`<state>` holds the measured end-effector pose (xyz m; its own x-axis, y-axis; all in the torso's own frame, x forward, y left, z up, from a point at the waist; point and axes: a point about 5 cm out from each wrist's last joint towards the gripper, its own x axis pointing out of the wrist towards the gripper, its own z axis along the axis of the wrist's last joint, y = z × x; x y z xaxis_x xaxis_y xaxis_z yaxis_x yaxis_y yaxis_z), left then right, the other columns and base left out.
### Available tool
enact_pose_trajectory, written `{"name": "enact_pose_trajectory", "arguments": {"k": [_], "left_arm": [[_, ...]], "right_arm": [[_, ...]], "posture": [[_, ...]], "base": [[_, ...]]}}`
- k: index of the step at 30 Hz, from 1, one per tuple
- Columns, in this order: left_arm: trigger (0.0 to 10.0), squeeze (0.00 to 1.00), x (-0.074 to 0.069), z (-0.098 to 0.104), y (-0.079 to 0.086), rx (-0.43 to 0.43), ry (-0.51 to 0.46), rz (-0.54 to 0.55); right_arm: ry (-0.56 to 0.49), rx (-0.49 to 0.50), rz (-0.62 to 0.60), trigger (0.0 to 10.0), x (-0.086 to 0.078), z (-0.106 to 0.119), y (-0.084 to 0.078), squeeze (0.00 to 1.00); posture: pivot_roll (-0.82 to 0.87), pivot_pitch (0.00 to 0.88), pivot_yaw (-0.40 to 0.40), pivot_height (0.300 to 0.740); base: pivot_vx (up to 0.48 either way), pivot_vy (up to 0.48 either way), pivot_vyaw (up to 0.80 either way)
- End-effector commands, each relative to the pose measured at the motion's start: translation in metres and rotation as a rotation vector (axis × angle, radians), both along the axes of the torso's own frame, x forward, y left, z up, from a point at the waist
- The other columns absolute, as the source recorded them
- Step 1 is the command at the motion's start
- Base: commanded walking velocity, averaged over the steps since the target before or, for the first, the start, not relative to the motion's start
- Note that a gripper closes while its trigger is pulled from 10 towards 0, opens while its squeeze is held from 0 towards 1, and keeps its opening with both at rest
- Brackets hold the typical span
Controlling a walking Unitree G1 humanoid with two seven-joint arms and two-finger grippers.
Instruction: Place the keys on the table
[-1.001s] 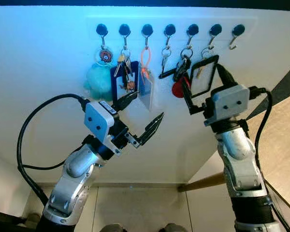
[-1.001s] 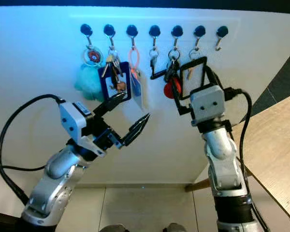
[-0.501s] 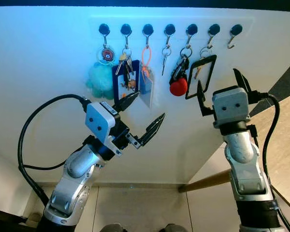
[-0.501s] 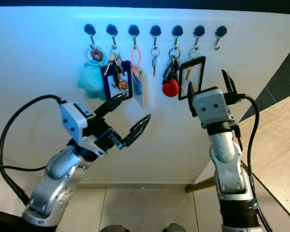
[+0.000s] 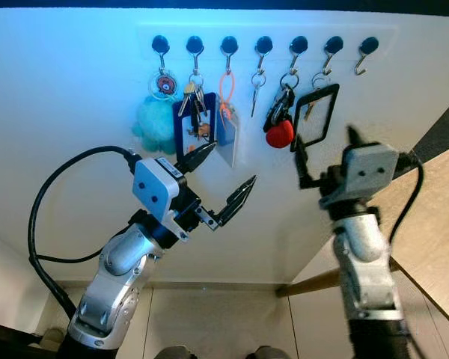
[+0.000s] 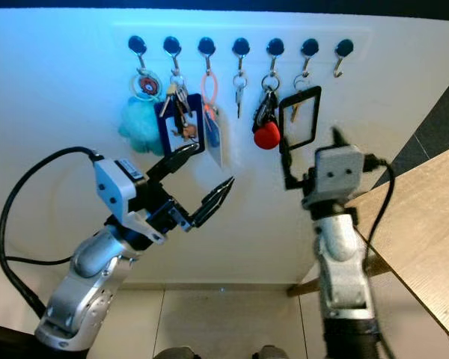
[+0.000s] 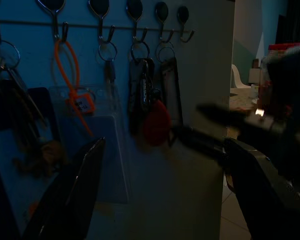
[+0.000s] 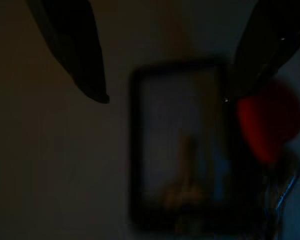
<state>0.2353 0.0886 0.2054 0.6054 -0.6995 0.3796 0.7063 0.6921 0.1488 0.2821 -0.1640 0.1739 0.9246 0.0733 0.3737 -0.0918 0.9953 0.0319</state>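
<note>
Several key bunches hang from a row of black hooks on the white wall. One bunch carries a red fob (image 5: 279, 132); beside it hangs a black-framed card holder (image 5: 316, 116) with a key. A small single key (image 5: 255, 94) hangs to their left. My right gripper (image 5: 325, 147) is open, blurred, just below the black-framed holder and not touching it. In the right wrist view its fingers (image 8: 75, 50) stand wide apart before the holder (image 8: 180, 145) and the red fob (image 8: 267, 120). My left gripper (image 5: 230, 163) is open below the orange-looped clear tag (image 5: 225, 127).
A teal plush (image 5: 153, 127) and a blue card holder (image 5: 188, 123) with keys hang further left. The rightmost hook (image 5: 365, 56) is bare. A wooden table (image 5: 434, 217) lies at the right, with pale floor tiles (image 5: 209, 321) below.
My right gripper has drawn back from the black-framed holder and red fob, first rightward, now lower and to the left. Those hangings have swung back to rest. The left arm has not moved.
</note>
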Motion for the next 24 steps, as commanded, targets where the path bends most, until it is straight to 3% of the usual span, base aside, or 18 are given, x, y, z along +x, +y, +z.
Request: {"name": "enact_pose_trajectory", "arguments": {"k": [1, 10, 15, 23, 24], "left_arm": [[10.0, 0.00, 0.000, -0.001, -0.005, -0.006, 0.007, -0.013], [10.0, 0.00, -0.001, -0.001, -0.005, -0.004, 0.008, -0.018], [10.0, 0.00, 0.000, 0.000, -0.005, -0.006, 0.004, -0.015], [10.0, 0.00, 0.000, 0.000, -0.005, -0.007, 0.002, -0.013], [10.0, 0.00, 0.000, 0.000, -0.005, -0.007, 0.003, -0.012]], "right_arm": [[0.087, 0.160, 0.042, 10.0, -0.002, -0.019, -0.001, 0.00], [0.126, 0.369, 0.168, 10.0, -0.008, -0.031, 0.012, 0.00], [0.069, 0.557, 0.246, 10.0, -0.004, -0.020, 0.011, 0.00], [0.022, 0.661, 0.349, 10.0, -0.001, -0.008, 0.012, 0.00], [0.012, 0.726, 0.392, 10.0, -0.001, -0.005, 0.012, 0.00]], "posture": [[0.02, 0.081, 0.001, 0.740], [0.03, 0.089, 0.004, 0.740], [0.03, 0.089, 0.006, 0.740], [0.03, 0.088, 0.004, 0.740], [0.03, 0.088, 0.003, 0.740]], "base": [[0.000, 0.000, 0.00], [0.000, 0.000, 0.00], [0.000, 0.000, 0.00], [0.000, 0.000, 0.00], [0.000, 0.000, 0.00]]}}
